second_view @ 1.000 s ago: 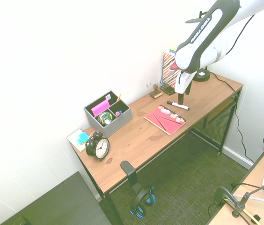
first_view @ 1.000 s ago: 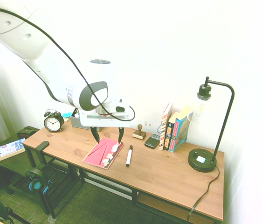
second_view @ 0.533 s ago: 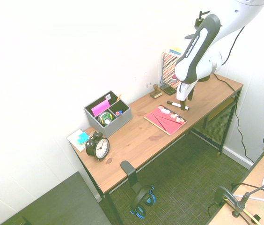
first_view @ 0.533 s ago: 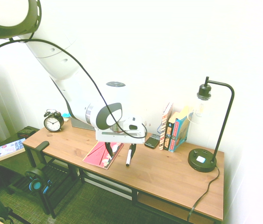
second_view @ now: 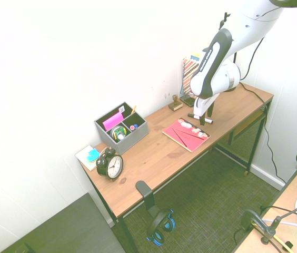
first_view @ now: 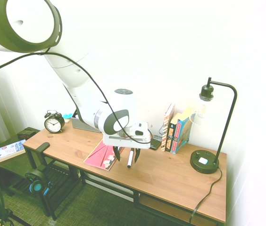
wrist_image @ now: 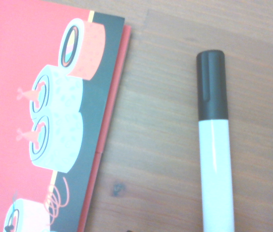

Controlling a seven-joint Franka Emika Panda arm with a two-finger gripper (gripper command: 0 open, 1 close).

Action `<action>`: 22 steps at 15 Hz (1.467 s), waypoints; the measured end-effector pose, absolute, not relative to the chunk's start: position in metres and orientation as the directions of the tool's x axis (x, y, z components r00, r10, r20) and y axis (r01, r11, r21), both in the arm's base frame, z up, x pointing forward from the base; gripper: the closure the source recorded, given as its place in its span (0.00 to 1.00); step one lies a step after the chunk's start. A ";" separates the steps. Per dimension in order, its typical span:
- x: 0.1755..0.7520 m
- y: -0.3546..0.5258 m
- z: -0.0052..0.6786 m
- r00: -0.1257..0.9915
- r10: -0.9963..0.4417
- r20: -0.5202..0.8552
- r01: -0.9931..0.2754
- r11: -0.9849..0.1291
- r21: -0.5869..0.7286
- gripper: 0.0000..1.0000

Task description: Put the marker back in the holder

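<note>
Marker (first_view: 130,157) is lying on the bench (first_view: 170,174) under the spread-fingered tool (first_view: 126,156), looking light, rigid, slippery, best pinched mid-barrel.

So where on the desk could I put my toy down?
Bare wood between the alarm clock and the pink booklet, and between the marker and the lamp. Crowded along the wall: holder, stamp, books.
</note>
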State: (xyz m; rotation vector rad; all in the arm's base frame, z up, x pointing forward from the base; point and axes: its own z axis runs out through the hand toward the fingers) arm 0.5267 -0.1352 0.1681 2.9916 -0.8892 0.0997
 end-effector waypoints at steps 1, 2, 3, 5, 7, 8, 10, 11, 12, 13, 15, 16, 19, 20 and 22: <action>0.530 -0.135 0.169 0.835 -0.546 0.066 -0.547 -0.837 -0.002 1.00; 0.533 -0.133 0.169 0.835 -0.546 0.063 -0.547 -0.837 -0.004 1.00; 0.535 -0.132 0.169 0.837 -0.544 0.059 -0.544 -0.839 -0.004 1.00; 0.537 -0.130 0.166 0.839 -0.541 0.055 -0.542 -0.840 -0.002 1.00; 0.537 -0.131 0.164 0.837 -0.544 0.052 -0.545 -0.839 -0.001 1.00; 0.536 -0.130 0.162 0.836 -0.546 0.048 -0.547 -0.837 -0.001 1.00; 0.535 -0.130 0.158 0.831 -0.555 0.043 -0.555 -0.832 -0.004 1.00; 0.535 -0.130 0.158 0.829 -0.558 0.041 -0.558 -0.830 -0.005 1.00; 0.535 -0.129 0.158 0.828 -0.559 0.041 -0.559 -0.829 -0.007 1.00; 0.535 -0.130 0.158 0.826 -0.563 0.040 -0.563 -0.827 -0.009 1.00; 0.535 -0.130 0.159 0.819 -0.573 0.037 -0.573 -0.819 -0.014 1.00; 0.535 -0.128 0.161 0.811 -0.585 0.027 -0.585 -0.811 -0.017 1.00; 0.544 -0.102 0.216 0.756 -0.654 -0.005 -0.653 -0.755 -0.047 1.00; 0.546 -0.084 0.248 0.725 -0.687 -0.035 -0.688 -0.723 -0.055 1.00; 0.535 -0.039 0.310 0.660 -0.739 -0.136 -0.749 -0.661 -0.045 1.00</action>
